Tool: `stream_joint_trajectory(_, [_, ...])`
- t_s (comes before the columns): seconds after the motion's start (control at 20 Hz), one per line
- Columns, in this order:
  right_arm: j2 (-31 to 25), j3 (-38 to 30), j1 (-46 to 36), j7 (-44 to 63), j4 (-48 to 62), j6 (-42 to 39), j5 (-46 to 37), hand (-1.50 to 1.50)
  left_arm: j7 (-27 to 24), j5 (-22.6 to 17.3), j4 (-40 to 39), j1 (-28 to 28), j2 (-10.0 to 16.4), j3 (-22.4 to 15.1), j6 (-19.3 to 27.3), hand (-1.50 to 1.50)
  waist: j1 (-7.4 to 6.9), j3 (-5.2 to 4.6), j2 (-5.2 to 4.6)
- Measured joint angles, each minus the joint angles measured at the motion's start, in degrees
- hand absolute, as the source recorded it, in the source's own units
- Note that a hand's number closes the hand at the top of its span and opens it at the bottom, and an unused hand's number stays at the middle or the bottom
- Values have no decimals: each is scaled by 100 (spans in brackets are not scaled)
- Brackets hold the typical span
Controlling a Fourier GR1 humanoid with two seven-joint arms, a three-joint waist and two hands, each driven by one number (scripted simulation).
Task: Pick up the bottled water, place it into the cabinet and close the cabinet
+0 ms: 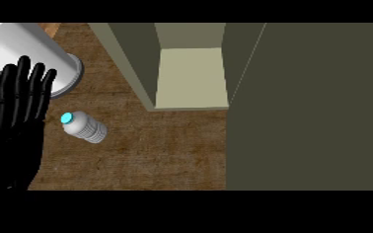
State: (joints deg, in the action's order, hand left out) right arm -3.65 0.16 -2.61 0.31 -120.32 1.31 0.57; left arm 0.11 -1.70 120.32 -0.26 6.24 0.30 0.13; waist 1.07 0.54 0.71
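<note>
— Where is the bottled water (87,128) to be found?

— Toward the left edge of the counter (167,153), well short of the open cabinet (191,76) at the far edge. Its blue cap (68,118) is turned to the left. Whether it stands or lies cannot be settled from this steep view.

— And the hands?

— The left hand (25,113) is seen at the view's left edge, resting, with fingers straight and spread and nothing held. It is just beside the cap; no contact can be made out. The right hand is not shown.

— How is the bottle expected to handle?

— It is judged to be small and fairly light, though weighted by the water inside. The ribbed plastic wall will probably give a little when squeezed, and the smooth surface may slip or roll if it is only nudged.

— Where should hold be taken?

— Around the ribbed middle of the body, with fingers on one side and thumb on the other. The cap is too narrow to be trusted.

— Anything to be minded?

— A pale cylinder (44,54) stands near the counter's far left corner, close behind the hand. The cabinet's door (299,108) stands open along the right.
</note>
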Motion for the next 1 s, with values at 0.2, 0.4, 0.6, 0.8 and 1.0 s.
stream_joint_trajectory(0.2, [22, 28, 437, -26, -289, -64, 26, -150, -142, -462, -307, -168, 275, 597, -277, -150, -51, -35, -43])
stream_joint_trajectory(0.4, [-54, 302, 955, 40, -510, -496, 359, -150, -40, -1188, -881, -305, 494, 1229, -508, -150, -49, -48, -62])
stream_joint_trajectory(0.6, [-190, 714, 1618, 312, -1048, -956, 731, -150, 442, -1893, -1118, -303, 675, 1626, -659, -150, -48, -53, -51])
stream_joint_trajectory(0.8, [-225, 973, 2129, 612, -1684, -1074, 831, -150, 875, -2253, -940, -222, 827, 1865, -678, -150, -70, -54, -52])
stream_joint_trajectory(1.0, [-244, 1240, 2718, 549, -1983, -1213, 794, -150, 1119, -2279, -690, 63, 870, 1980, -657, -150, -66, -53, -49])
